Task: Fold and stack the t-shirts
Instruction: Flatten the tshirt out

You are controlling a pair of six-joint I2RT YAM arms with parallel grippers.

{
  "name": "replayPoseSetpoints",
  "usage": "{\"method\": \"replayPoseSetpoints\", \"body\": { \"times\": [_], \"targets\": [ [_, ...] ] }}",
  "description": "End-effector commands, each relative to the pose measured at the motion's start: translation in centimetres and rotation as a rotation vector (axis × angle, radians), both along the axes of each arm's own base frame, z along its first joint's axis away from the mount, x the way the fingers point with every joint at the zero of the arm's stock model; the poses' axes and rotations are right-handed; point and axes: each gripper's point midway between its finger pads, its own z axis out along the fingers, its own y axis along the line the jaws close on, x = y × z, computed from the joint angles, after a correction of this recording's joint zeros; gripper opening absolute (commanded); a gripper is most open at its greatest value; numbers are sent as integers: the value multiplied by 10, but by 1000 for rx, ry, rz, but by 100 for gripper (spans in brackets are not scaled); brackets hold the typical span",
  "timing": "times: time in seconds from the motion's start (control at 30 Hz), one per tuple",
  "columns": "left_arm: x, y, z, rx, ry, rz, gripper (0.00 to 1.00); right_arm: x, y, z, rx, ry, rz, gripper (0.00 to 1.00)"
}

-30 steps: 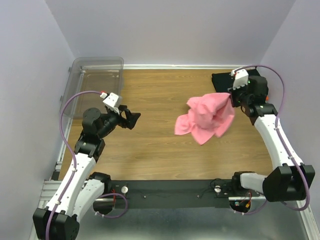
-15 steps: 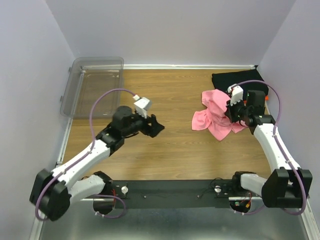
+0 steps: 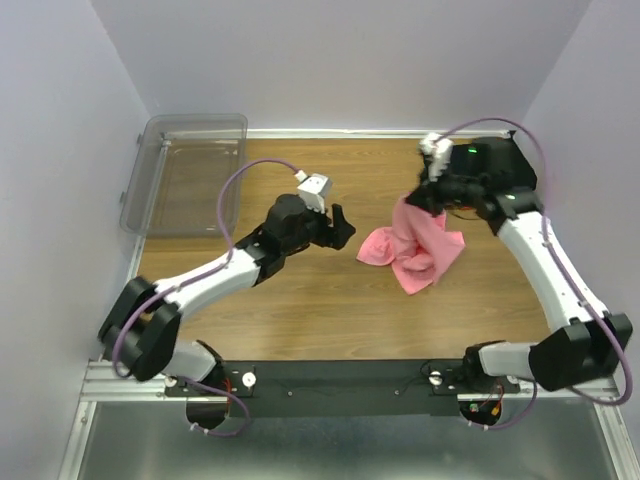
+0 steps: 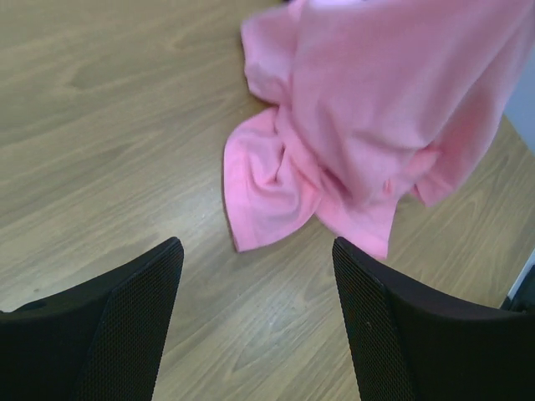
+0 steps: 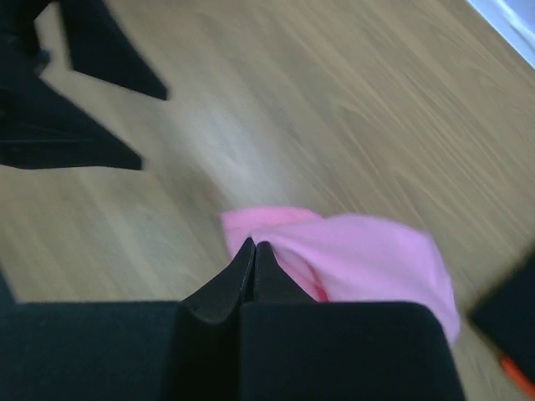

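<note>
The right gripper [image 3: 418, 196] is closed on the top of the pink t-shirt [image 3: 418, 245], its fingers [image 5: 251, 259] pressed together on the cloth. The shirt hangs bunched below this gripper. Its long axis runs from the gripper down to the counter [image 3: 300, 320], where the lower folds rest. One lobe points toward the left gripper [image 3: 344, 228]. The left gripper is open, and the lobe lies just ahead of its fingers [image 4: 142, 292], near but not touching.

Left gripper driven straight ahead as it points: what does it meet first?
Probably the pink t-shirt, its bunched lower edge lying on the table, dead ahead of the open left gripper; depth is unclear.
</note>
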Motion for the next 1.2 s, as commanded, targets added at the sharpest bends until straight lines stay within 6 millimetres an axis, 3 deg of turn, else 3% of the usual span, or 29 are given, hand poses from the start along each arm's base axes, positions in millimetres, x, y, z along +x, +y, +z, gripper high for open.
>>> {"method": "replayPoseSetpoints", "body": {
  "times": [0.0,0.03,0.07,0.1,0.13,0.17,0.2,0.23,0.27,0.3,0.33,0.37,0.4,0.47,0.5,0.57,0.6,0.63,0.67,0.73,0.77,0.87,0.97,1.07,1.17],
  "targets": [
    [9,48,63,-63,-179,228,80,-42,106,58,64,-29,310,1],
    [2,72,78,-77,-213,299,80,-58,134,66,87,-7,402,1],
    [-4,85,87,-89,-234,334,80,-54,137,85,107,-33,397,1],
    [-9,98,96,-97,-255,372,80,-65,149,116,163,-71,461,1],
    [-24,118,126,-163,-316,405,80,-68,150,168,214,-179,471,1],
    [-29,135,122,-150,-318,464,81,-59,141,195,223,-231,384,1],
    [-37,148,132,-174,-339,492,81,-55,131,215,229,-287,332,1],
    [-54,166,157,-241,-393,521,82,-52,119,229,227,-332,283,1],
    [-62,177,158,-240,-398,538,83,-45,104,232,213,-353,220,1],
    [-68,189,165,-253,-417,571,83,-33,68,237,169,-411,88,0],
    [-82,203,176,-281,-447,585,84,-25,51,225,125,-415,22,1],
    [-87,209,182,-286,-467,593,85,-16,38,184,67,-362,-25,1],
    [-92,216,187,-296,-480,606,85,-17,14,168,3,-380,-95,0],
    [-101,223,195,-308,-497,603,86,-17,2,119,-63,-310,-132,0],
    [-103,221,195,-303,-495,585,86,-21,-6,60,-131,-203,-146,1],
    [-103,212,195,-293,-484,542,86,-26,-13,6,-190,-100,-159,18],
    [-102,208,193,-287,-477,523,86,-31,-24,-34,-250,-22,-188,30],
    [-99,203,191,-274,-467,511,86,-35,-29,-50,-276,2,-201,42],
    [-99,200,190,-272,-461,500,86,-35,-34,-58,-293,3,-216,69],
    [-95,194,186,-261,-455,482,86,-39,-47,-73,-329,5,-269,87],
    [-95,193,184,-260,-456,480,86,-40,-48,-74,-328,4,-272,91],
    [-93,188,178,-265,-461,464,86,-41,-36,-71,-280,17,-231,93],
    [-90,180,166,-264,-439,444,86,-45,-5,-74,-174,87,-107,93],
    [-87,167,147,-254,-392,400,86,-49,35,-104,-48,294,54,89],
    [-84,149,116,-235,-305,347,86,-36,54,-118,7,404,107,80]
  ]
}}
